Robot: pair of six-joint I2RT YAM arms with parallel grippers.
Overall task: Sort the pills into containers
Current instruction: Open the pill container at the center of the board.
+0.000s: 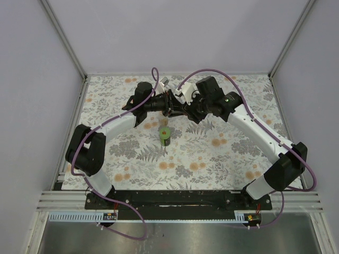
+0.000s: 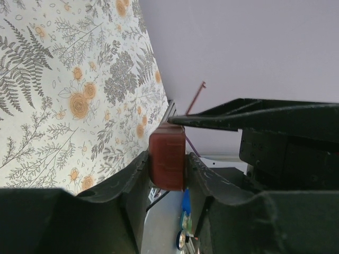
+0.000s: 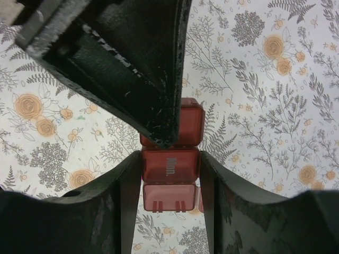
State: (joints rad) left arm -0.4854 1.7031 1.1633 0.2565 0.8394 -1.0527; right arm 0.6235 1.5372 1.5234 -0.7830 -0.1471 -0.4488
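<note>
Overhead and wrist views of a desk covered by a fern-and-flower cloth (image 1: 222,159), enclosed by pale walls. Two arms, left arm (image 1: 114,127) and right arm (image 1: 259,132), curve inward and meet over the far middle of the cloth. From overhead their heads overlap into one dark mass, so the grip is hidden in that view; only the wrist views show it. The left pincer (image 2: 167,172) is clamped on one dark-red pill box (image 2: 167,159), a finger pressed to each side, with the box held clear of the cloth. The right pincer (image 3: 170,177) is closed on the same box from the opposite side, its fingers flush against the segment printed "Mon." In each wrist view a black finger of the other pincer crosses the frame and covers part of the box. The right wrist view shows three box segments in a row; the lowest is paler, and whether it is a raised lid cannot be told. The left wrist view shows only one narrow end. One green bottle (image 1: 165,136) stands upright on the cloth just nearer the bases than the pincers, seen only from overhead. Pills cannot be made out in any view.
</note>
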